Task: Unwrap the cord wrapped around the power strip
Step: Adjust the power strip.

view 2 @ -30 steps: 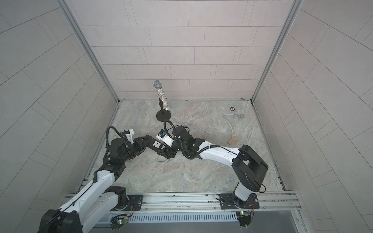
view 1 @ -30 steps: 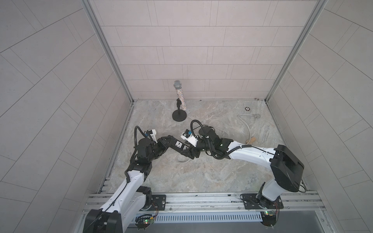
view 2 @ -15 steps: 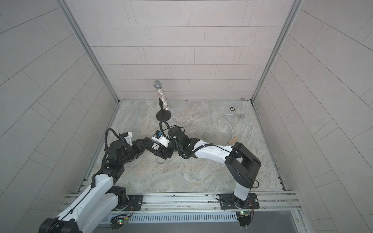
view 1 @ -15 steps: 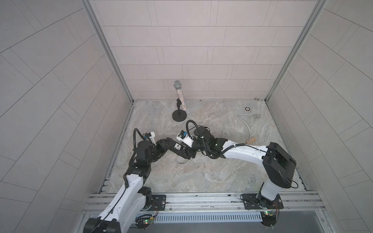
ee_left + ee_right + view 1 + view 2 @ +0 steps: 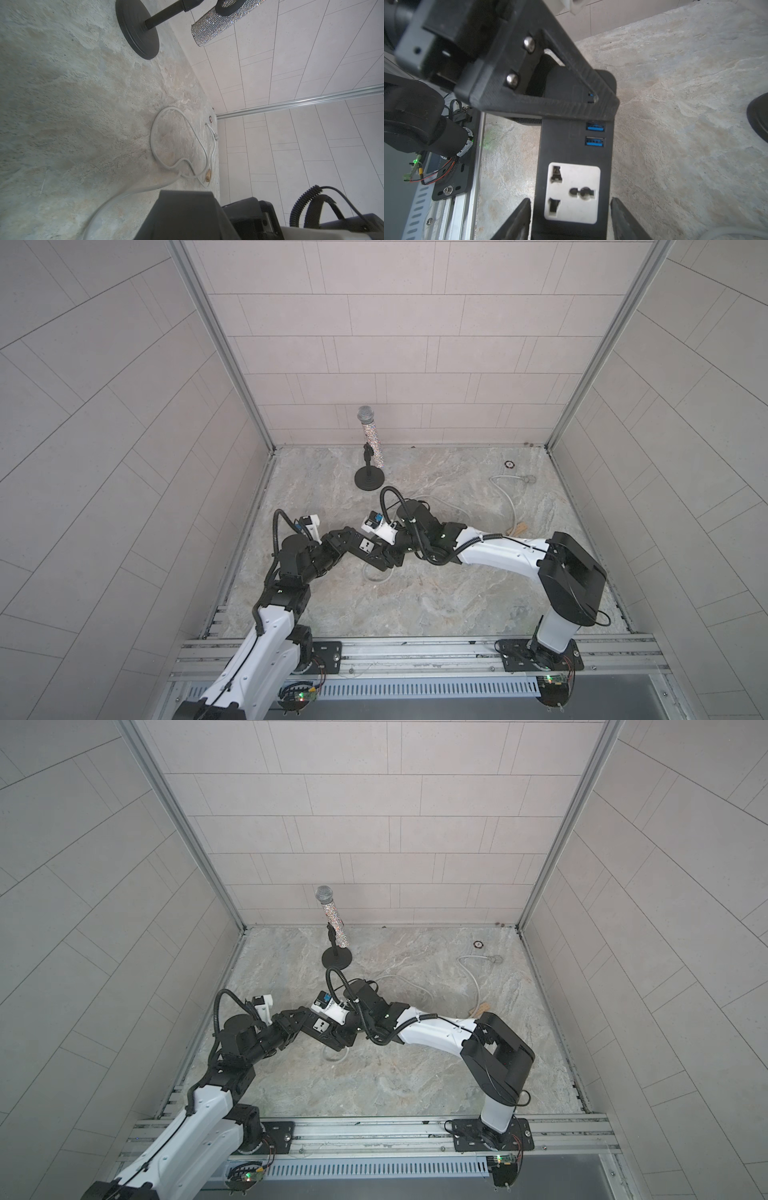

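Surface point(image 5: 415, 601): grey stone look, walled on 3 sides. Mic stand point(image 5: 368, 480) sits near the far edge, well apart from the work. Both arms meet over the left-centre part, nearer the left edge than the right.

Strip point(image 5: 368, 549): black bar, socket face up, seems held clear of the surface. L pincer point(image 5: 351, 540) is clamped on the end by the blue ports, w/ one finger point(image 5: 550, 107) across the top face in the R wrist view. R pincer point(image 5: 570, 199) is at the other end. Its jaws are parted, one along each long edge by the white socket. A thin gap seems to show each side, so prob. not clamped yet.

Cord point(image 5: 505, 499): pale, lies loose on the surface in curves toward the far right corner, plug point(image 5: 528, 479) near that corner. One more loop lies on the surface just beside the strip. No turns seen on the strip's visible face; underside hidden, can't tell there. Small tan tag point(image 5: 517, 528) touches or lies by the cord.

Handling, my read: strip is rigid, light, smooth plastic, so it may slip or twist if pinched at 1 end only. Take it by the long edges, off sockets & ports. Cord is limp but springy and keeps its curl. Grab a free run near the strip, not the plug, and don't tug hard at the joint.
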### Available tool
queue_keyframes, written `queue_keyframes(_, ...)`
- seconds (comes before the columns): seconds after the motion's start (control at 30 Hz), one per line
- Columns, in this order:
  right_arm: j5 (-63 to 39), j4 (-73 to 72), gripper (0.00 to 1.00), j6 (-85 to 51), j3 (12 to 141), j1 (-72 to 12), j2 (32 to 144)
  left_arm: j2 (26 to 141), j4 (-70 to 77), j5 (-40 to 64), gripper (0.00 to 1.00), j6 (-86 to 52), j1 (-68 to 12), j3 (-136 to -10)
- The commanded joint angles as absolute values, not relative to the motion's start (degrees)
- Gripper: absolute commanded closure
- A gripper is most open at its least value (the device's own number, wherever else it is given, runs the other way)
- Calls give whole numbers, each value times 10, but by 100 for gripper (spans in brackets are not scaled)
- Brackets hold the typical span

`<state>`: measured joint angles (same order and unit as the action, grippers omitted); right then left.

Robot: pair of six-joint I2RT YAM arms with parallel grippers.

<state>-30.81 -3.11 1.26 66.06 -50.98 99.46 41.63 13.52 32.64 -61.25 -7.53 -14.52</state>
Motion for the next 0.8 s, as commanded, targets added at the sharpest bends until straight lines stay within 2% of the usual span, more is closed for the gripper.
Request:
queue_keyframes(0.0, -332, -25, 37, 16, 672, -509, 1007, 406, 175, 349, 100, -616, -76, -143)
queue_keyframes(0.1, -336, -23, 38, 17, 677, -508, 1010, 403, 176, 356, 100, -614, -76, -142)
queue_keyframes(0.3, -332, -32, 59, 6, 683, -507, 1012, 399, 179, 342, 100, -621, -77, -136)
queue_keyframes(0.33, -331, -37, 62, 3, 683, -508, 1012, 398, 172, 335, 92, -621, -76, -138)
queue_keyframes(0.43, -310, -47, 68, -5, 682, -508, 1015, 384, 87, 278, 46, -607, -76, -155)
queue_keyframes(0.47, -297, -48, 71, -10, 683, -510, 1019, 374, 30, 244, 37, -604, -76, -164)
queue_keyframes(0.6, -213, -33, 74, -29, 701, -533, 1044, 295, -216, 18, 32, -622, -77, -223)
queue_keyframes(0.77, -193, -20, 75, -7, 715, -571, 1073, 221, -399, -208, 32, -575, -76, -319)
